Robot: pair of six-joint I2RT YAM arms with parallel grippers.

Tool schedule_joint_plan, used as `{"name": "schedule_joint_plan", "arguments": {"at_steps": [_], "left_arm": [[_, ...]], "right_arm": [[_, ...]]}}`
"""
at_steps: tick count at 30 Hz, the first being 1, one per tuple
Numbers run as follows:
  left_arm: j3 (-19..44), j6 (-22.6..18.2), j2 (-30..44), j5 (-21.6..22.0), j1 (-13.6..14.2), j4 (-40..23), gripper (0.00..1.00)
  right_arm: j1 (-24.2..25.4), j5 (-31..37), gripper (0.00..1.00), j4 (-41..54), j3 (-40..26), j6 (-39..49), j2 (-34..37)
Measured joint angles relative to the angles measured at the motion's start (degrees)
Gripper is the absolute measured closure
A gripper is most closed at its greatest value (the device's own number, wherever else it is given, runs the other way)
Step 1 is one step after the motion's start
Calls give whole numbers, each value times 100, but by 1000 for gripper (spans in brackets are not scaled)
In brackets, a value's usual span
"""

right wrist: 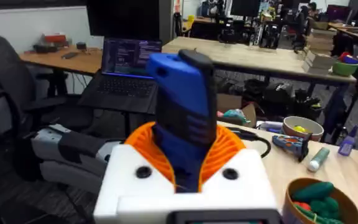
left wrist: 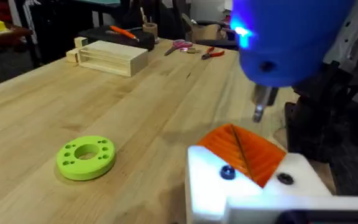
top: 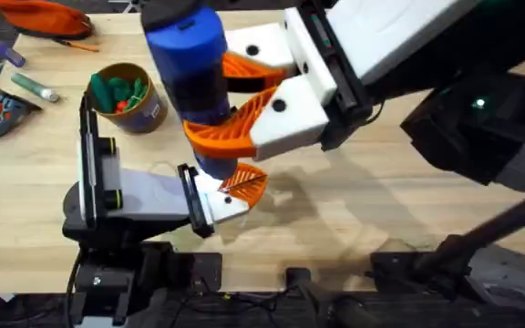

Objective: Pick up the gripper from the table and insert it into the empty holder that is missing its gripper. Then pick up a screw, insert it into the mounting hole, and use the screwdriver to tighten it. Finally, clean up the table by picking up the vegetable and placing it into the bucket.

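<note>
Above the table centre, screwdriver (top: pixel 190 68) clamped upright by right gripper (top: pixel 235 100), bit poised over left gripper (top: pixel 240 187), which is shut.

Clamped upright between orange ribbed fingers (right wrist: pixel 146 149) of the right gripper (right wrist: pixel 185 158): a blue pen-shaped electric screwdriver (right wrist: pixel 182 112). Beyond, at the corner, a round brown tub (right wrist: pixel 319 202) holding green and possibly orange toy vegetables.

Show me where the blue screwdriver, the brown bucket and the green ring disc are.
screwdriver (top: pixel 190 64): overhead view, on its blue body above the orange pads.
bucket (top: pixel 153 114): overhead view, on its labelled side wall.
green disc (left wrist: pixel 67 167): left wrist view, on its flat face beside the centre hole.
</note>
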State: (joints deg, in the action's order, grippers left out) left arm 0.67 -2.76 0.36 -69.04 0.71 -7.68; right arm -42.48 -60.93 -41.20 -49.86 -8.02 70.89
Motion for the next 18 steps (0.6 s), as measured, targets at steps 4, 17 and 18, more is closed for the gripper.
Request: {"name": "schedule_joint_plan", "arguments": {"at_steps": [4, 17, 18], "left_arm": [[0, 0, 0, 0, 0, 0, 988], [0, 0, 0, 0, 0, 0, 988], [0, 0, 0, 0, 0, 0, 988]], "right_arm": [[0, -2, 862, -42, -23, 37, 27], [-63, 0, 862, -39, -176, 60, 302], [-63, 0, 862, -28, -176, 74, 302]]}}
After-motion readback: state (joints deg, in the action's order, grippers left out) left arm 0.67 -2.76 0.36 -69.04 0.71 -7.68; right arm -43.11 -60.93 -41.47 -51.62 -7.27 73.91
